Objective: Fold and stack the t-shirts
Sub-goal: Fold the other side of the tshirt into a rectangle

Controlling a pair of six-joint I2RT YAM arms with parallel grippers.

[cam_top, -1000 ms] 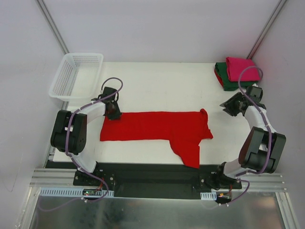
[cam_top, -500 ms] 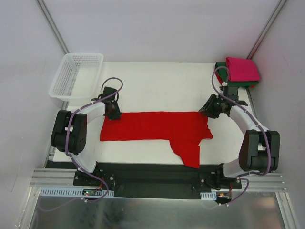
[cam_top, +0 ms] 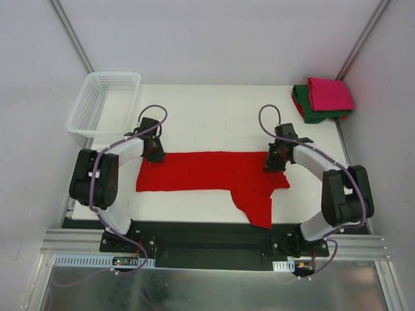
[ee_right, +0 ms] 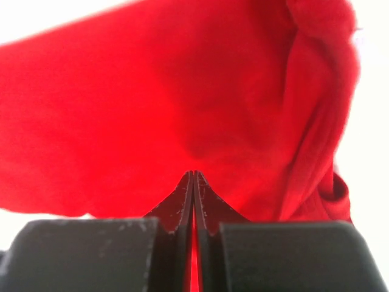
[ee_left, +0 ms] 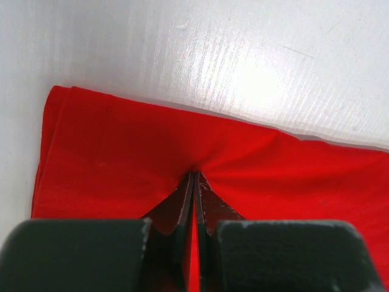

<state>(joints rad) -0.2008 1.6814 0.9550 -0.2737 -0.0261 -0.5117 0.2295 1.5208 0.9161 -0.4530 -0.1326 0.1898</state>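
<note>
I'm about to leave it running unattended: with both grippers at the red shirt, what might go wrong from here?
1. The left gripper pinches only a small bite at the far edge of the red t-shirt and the right gripper is shut over it with no cloth pinched, so the cloth may slip out when pulled.
2. The sleeve juts toward the near edge of the table and may drag or fold crookedly.

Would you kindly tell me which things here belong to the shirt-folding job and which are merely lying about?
For the job: red t-shirt, pink t-shirt, green t-shirt.
Lying about: white mesh basket.
</note>
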